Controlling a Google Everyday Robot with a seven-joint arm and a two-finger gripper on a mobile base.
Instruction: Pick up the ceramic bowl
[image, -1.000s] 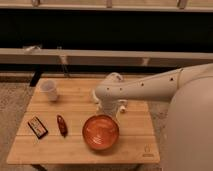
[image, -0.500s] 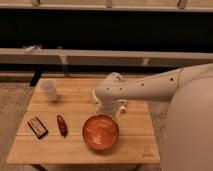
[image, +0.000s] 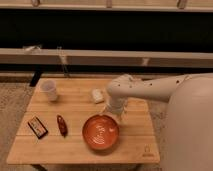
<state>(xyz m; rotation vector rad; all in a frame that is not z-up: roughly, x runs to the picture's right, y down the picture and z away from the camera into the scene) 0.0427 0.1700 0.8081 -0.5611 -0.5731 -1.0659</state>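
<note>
The ceramic bowl (image: 101, 132) is wide, round and glossy orange-red with pale swirl marks inside. It sits on the wooden table (image: 135, 142) near the front edge, right of centre. My gripper (image: 114, 115) hangs from the white arm (image: 145, 89) that comes in from the right. It is just above the bowl's back right rim.
A small white cup (image: 49, 90) stands at the table's back left. A small white object (image: 97, 95) lies at the back middle. A dark red item (image: 61, 125) and a small dark box (image: 37, 126) lie at the front left. A bench and dark wall stand behind.
</note>
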